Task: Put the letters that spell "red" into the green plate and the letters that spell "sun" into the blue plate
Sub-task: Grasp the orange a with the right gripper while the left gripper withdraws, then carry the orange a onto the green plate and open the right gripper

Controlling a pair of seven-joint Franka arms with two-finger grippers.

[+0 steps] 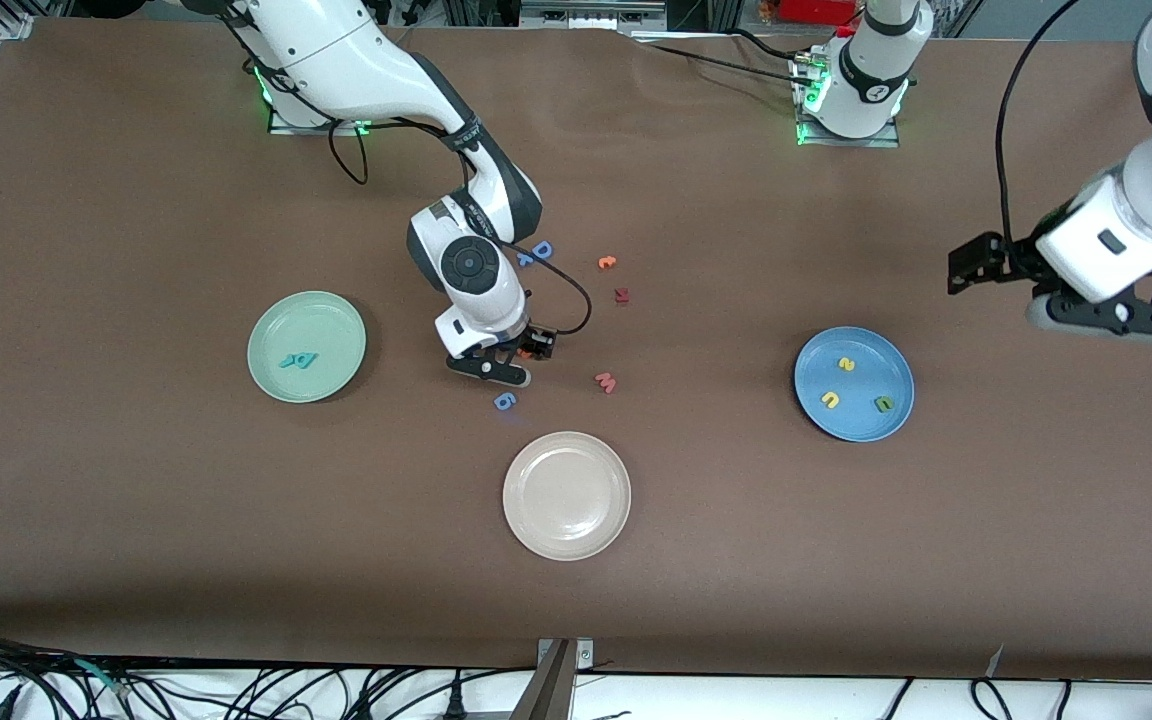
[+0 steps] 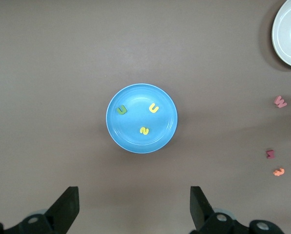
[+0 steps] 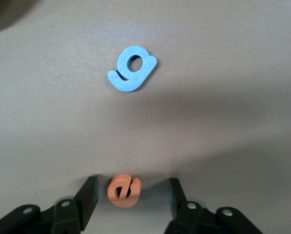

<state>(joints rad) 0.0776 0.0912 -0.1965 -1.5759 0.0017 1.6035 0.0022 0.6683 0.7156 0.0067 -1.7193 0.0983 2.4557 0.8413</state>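
The orange "e" (image 3: pixel 123 190) lies on the table between the fingers of my right gripper (image 3: pixel 132 187), which stands low over it and open, with a gap on each side of the letter. In the front view this gripper (image 1: pixel 526 352) sits between the green plate (image 1: pixel 266 340) and the pink "w". Two teal letters (image 1: pixel 298 359) lie in the green plate. The blue plate (image 2: pixel 135 139) holds a yellow "s" (image 2: pixel 144 130), a yellow arch (image 2: pixel 154 108) and a green arch (image 2: pixel 121 110). My left gripper (image 2: pixel 134 195) hangs open and empty above the table beside the blue plate (image 1: pixel 861 425).
A blue "g" (image 3: pixel 132 68) lies just nearer the front camera than the right gripper. A pink "w" (image 1: pixel 606 382), a dark red letter (image 1: pixel 622 295), an orange curly letter (image 1: pixel 607 262) and a blue "D" (image 1: pixel 541 250) lie mid-table. A cream plate (image 1: pixel 567 495) sits nearer the camera.
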